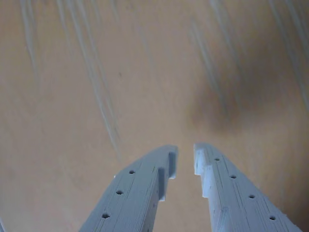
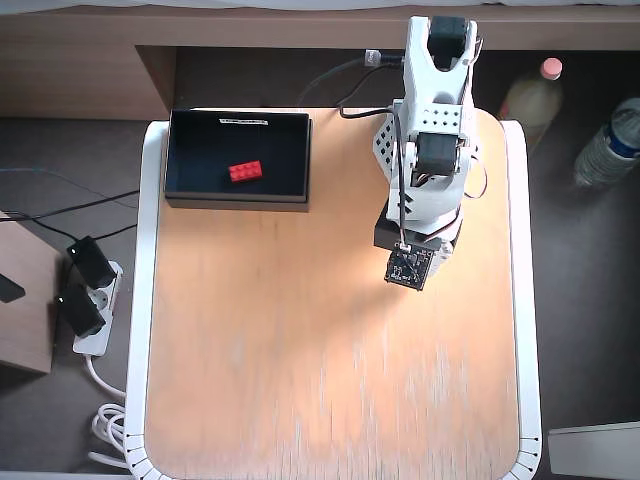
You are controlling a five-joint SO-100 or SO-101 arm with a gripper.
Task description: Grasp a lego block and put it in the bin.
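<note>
The red lego block lies inside the black bin, which stands at the table's far left corner in the overhead view. My arm stands at the far right of the table, well to the right of the bin. My fingertips are hidden there under the wrist camera board. In the wrist view my gripper hangs over bare wood. Its grey fingers are a narrow gap apart and hold nothing. Neither block nor bin shows in the wrist view.
The wooden table has a white rim. Two bottles stand on the floor to its right. A power strip with plugs and cables lie on the floor to its left.
</note>
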